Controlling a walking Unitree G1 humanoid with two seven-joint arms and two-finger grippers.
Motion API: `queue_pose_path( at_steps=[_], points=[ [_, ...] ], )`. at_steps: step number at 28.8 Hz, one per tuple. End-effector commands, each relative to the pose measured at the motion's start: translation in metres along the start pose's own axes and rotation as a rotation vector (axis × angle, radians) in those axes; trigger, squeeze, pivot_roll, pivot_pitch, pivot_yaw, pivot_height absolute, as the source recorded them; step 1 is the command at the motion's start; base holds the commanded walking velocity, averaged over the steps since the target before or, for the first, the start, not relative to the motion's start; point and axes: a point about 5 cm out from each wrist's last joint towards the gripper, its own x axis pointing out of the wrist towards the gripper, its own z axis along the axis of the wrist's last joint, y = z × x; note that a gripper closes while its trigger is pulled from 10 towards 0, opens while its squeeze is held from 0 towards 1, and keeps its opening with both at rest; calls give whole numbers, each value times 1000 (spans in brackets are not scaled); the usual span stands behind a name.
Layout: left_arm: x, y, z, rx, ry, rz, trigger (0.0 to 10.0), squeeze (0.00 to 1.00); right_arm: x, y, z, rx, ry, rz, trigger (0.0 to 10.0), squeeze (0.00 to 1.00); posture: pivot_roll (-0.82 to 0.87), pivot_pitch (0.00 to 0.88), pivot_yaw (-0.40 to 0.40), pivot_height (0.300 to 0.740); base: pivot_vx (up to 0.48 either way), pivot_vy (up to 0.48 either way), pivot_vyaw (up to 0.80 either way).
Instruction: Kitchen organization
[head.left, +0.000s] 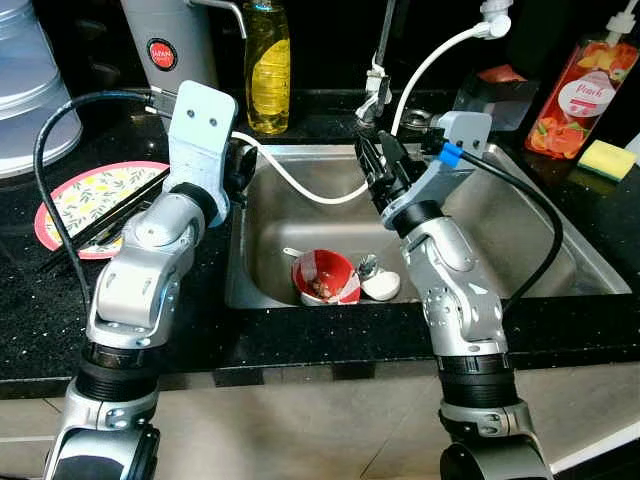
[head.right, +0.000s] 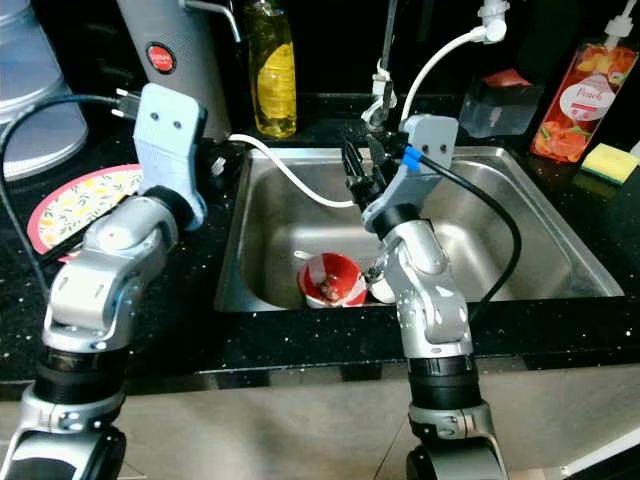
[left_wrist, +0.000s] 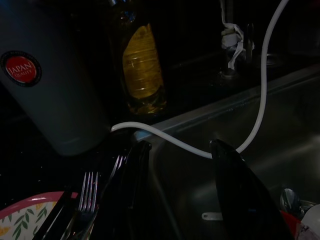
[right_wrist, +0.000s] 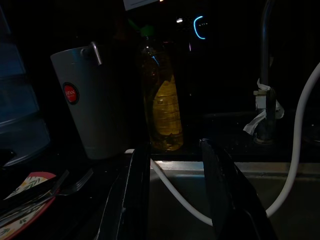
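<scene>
A red bowl (head.left: 327, 277) holding food scraps lies in the steel sink (head.left: 520, 225), with a small white dish (head.left: 381, 287) and a metal spoon (head.left: 367, 265) beside it. On the counter to the left sits a pink floral plate (head.left: 95, 195) with a fork (left_wrist: 87, 197) and dark utensils across it. My left gripper (left_wrist: 185, 200) hovers open over the sink's left rim, between plate and basin, holding nothing. Above the back of the basin, behind the red bowl, my right gripper (head.left: 373, 168) is open and points toward the back wall.
A white hose (head.left: 300, 182) crosses the sink from the faucet (head.left: 378, 70) area. A yellow soap bottle (head.left: 267, 65) and a grey canister (head.left: 170, 45) stand behind the sink. At the right are a peach bottle (head.left: 583, 90) and a yellow sponge (head.left: 607, 158).
</scene>
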Motion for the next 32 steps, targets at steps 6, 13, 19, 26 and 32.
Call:
queue_pose_path(
  at_steps=[6, 13, 19, 26, 32],
  points=[
    [3, 20, -3, 82, 52, 88, 10000, 0, -2, -2, 3, -14, -14, -11, 10000, 0, 248, 0, -8, 740, 0, 0, 0],
    [-1, 66, -5, 183, 166, 321, 10000, 0, -2, -2, 2, -16, -11, -9, 10000, 0, 236, 0, -11, 740, 0, 0, 0],
    [-5, 79, -12, 126, 268, 346, 10000, 0, -2, -3, 2, -19, -12, -10, 10000, 0, 230, 0, -12, 740, 0, 0, 0],
    [-9, 90, -32, -16, 380, 327, 10000, 0, -1, -5, 3, -23, -15, -13, 10000, 0, 243, 0, -12, 740, 0, 0, 0],
    [-10, 90, -39, -109, 418, 266, 10000, 0, 1, -6, 7, -37, -24, -6, 10000, 0, 240, 0, -4, 740, 0, 0, 0]
  ],
)
